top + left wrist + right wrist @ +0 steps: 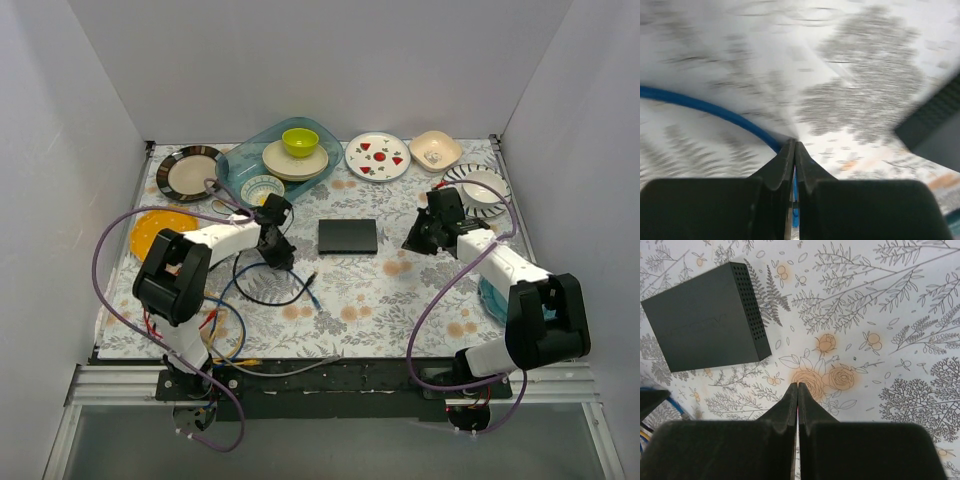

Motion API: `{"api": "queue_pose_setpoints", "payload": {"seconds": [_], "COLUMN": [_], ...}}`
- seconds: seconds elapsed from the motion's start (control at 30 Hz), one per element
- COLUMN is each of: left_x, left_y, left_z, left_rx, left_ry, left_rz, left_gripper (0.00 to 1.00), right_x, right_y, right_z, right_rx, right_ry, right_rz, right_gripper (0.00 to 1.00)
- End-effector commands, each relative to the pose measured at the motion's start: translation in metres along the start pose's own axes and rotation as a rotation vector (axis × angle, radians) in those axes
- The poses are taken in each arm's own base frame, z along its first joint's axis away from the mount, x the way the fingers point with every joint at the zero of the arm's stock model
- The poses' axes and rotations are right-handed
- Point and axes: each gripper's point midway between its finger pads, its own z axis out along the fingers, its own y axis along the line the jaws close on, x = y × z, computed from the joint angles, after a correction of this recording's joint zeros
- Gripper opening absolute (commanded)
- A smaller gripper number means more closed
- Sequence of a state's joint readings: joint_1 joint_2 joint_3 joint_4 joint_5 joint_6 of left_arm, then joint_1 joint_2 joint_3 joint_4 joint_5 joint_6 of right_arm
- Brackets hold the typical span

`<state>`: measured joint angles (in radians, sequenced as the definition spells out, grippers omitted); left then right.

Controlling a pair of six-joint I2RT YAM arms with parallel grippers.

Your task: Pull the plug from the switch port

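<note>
The switch (348,236) is a flat matte black box lying mid-table on the flowered cloth; it also shows in the right wrist view (705,325), vented side facing me. No cable is seen in it. A blue cable (302,292) loops in front of it, and its free plug end (314,288) lies on the cloth apart from the switch. My left gripper (279,257) is left of the switch, over the cable loops. In the blurred left wrist view it (794,143) is shut, with the blue cable (715,109) held between its tips. My right gripper (414,243) (798,385) is shut and empty, right of the switch.
Dishes line the back: a blue tray (240,165) holding bowls, a strawberry plate (377,156), a tan bowl (435,150), a striped plate (480,188), and a dark-rimmed plate (188,172). A yellow plate (150,232) lies left. A black cable loop (250,283) lies by the blue one.
</note>
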<state>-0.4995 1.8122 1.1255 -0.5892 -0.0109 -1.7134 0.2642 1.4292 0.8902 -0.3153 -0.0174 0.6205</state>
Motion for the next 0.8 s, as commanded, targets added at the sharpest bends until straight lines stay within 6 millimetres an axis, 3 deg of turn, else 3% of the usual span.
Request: {"api": "queue_pose_setpoints", "payload": {"seconds": [0.0, 0.03, 0.1, 0.13, 0.23, 0.33, 0.4, 0.47, 0.5, 0.53, 0.6, 0.7, 0.73, 0.77], "left_x": [0.004, 0.018, 0.014, 0.026, 0.001, -0.045, -0.072, -0.093, -0.093, -0.099, -0.097, -0.092, -0.081, -0.076], "left_y": [0.142, 0.166, 0.186, 0.199, 0.188, 0.136, 0.093, 0.058, 0.048, 0.022, -0.011, -0.061, -0.066, -0.071], "left_z": [-0.017, -0.019, -0.027, -0.029, -0.041, -0.065, -0.102, -0.113, -0.106, -0.109, -0.114, -0.101, -0.073, -0.061], "left_rx": [-0.471, -0.512, -0.491, -0.493, -0.371, -0.094, 0.138, 0.222, 0.242, 0.338, 0.448, 0.502, 0.453, 0.44], "left_ry": [0.013, 0.079, 0.119, 0.163, 0.087, -0.075, -0.198, -0.252, -0.228, -0.249, -0.25, -0.218, -0.15, -0.113], "left_rz": [-0.163, -0.207, -0.331, -0.357, -0.371, -0.292, -0.244, -0.178, -0.155, -0.117, -0.085, -0.024, -0.01, -0.004], "left_gripper": [0.0, 0.0, 0.0, 0.0, 0.0, 0.0, 0.0, 0.0, 0.0, 0.0, 0.0, 0.0, 0.0, 0.0], "right_x": [0.0, 0.001, 0.003, 0.003, -0.001, -0.013, -0.024, -0.029, -0.034, -0.035, -0.035, -0.035, -0.036, -0.032], "right_y": [-0.001, -0.002, -0.001, 0.0, 0.001, 0.01, 0.018, 0.021, 0.024, 0.025, 0.026, 0.028, 0.028, 0.025], "right_z": [-0.005, -0.005, -0.003, -0.002, 0.002, 0.002, 0.004, 0.007, 0.012, 0.015, 0.026, 0.039, 0.042, 0.049], "right_rx": [-0.009, -0.009, -0.011, -0.012, -0.012, -0.03, -0.034, -0.031, -0.034, -0.036, -0.042, -0.057, -0.055, -0.055], "right_ry": [-0.025, -0.023, -0.013, -0.01, -0.012, -0.029, -0.039, -0.033, -0.032, -0.027, -0.005, 0.028, 0.033, 0.058], "right_rz": [-0.017, -0.014, -0.012, -0.013, -0.012, -0.019, -0.027, -0.025, -0.026, -0.02, 0.004, 0.033, 0.048, 0.065], "right_gripper": [0.01, 0.01, 0.01, 0.01, 0.01, 0.01, 0.01, 0.01, 0.01, 0.01, 0.01, 0.01, 0.01, 0.01]}}
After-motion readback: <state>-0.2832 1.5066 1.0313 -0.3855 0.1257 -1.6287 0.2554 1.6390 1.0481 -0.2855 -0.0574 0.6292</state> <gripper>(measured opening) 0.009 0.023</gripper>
